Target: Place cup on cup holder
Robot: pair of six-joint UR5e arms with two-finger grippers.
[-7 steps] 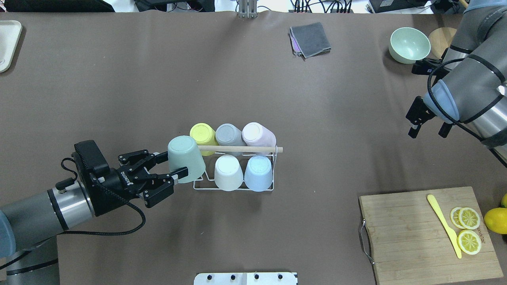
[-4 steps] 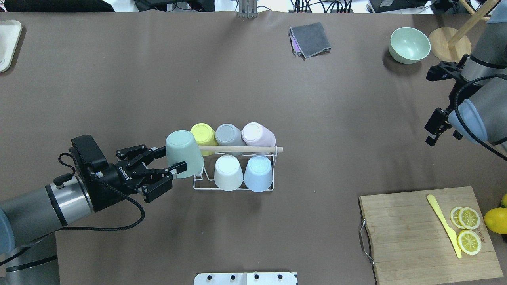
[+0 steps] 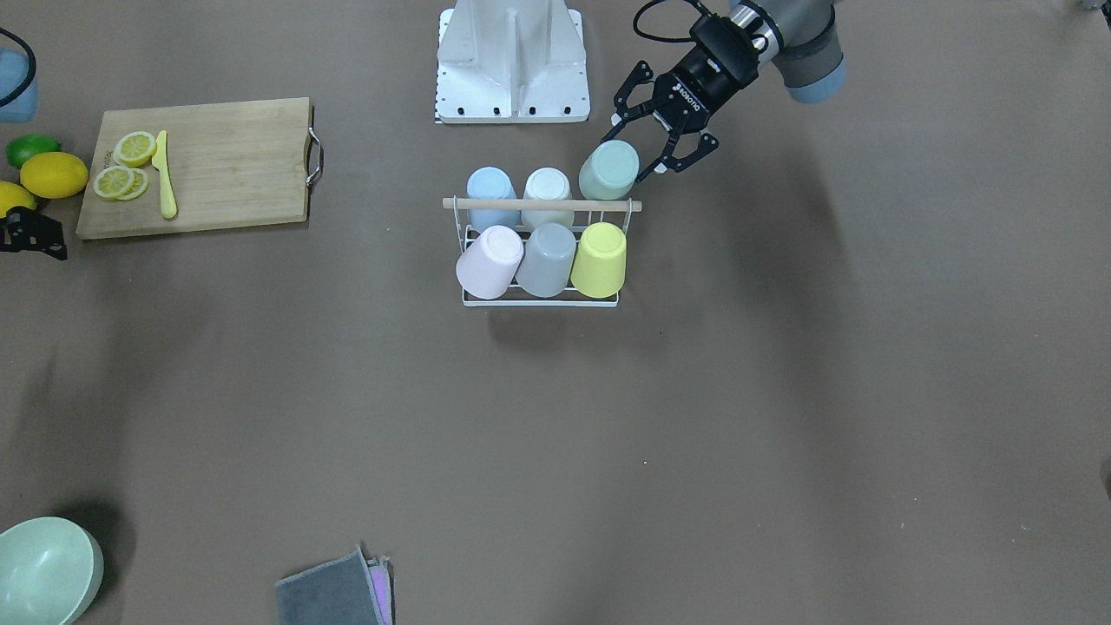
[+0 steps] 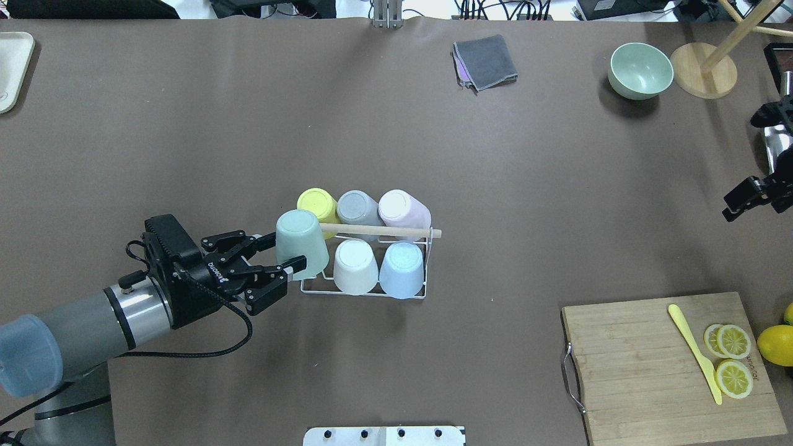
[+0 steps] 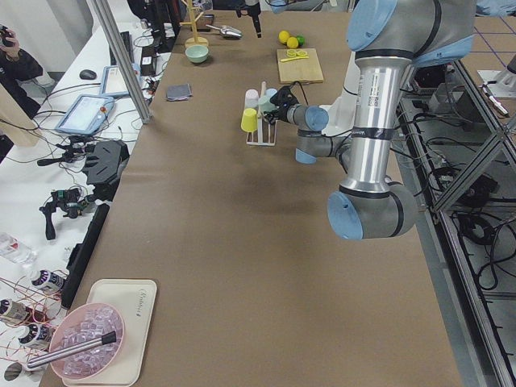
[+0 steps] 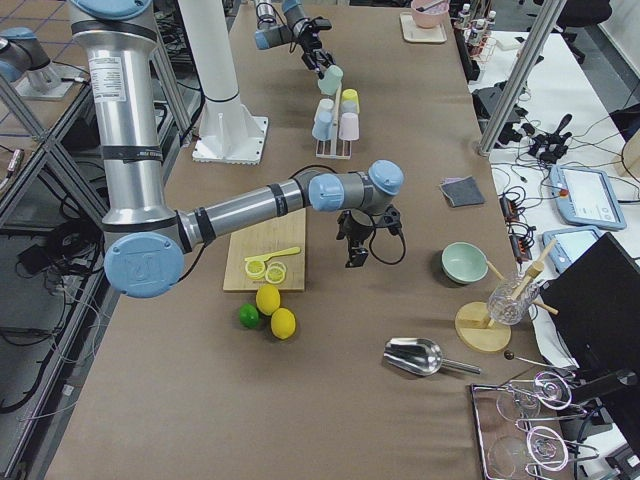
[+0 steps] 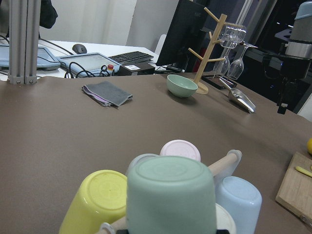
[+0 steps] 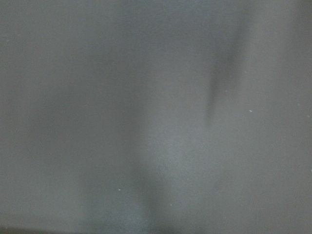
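Observation:
The white wire cup holder [image 4: 365,295] with its wooden rod stands mid-table and carries upside-down yellow [image 4: 316,203], grey [image 4: 356,206], pink [image 4: 404,209], white [image 4: 355,265] and blue [image 4: 403,268] cups. My left gripper [image 4: 288,250] is shut on an upside-down green cup [image 4: 302,238], which is at the holder's near left corner beside the white cup. The green cup fills the lower middle of the left wrist view [image 7: 170,195]. In the front-facing view the left gripper [image 3: 632,154] has a finger on each side of the cup [image 3: 609,169]. My right gripper [image 4: 746,195] is open and empty at the far right edge.
A wooden cutting board [image 4: 644,371] with lemon slices and a yellow knife lies front right, with lemons beside it. A green bowl [image 4: 640,69], a wooden stand [image 4: 703,77] and a grey cloth [image 4: 484,62] are at the back. A white tray [image 4: 12,68] is back left.
My left gripper has lowered the green cup slightly, beside the white cup on the holder. My right arm has drawn back to the right edge of the table.

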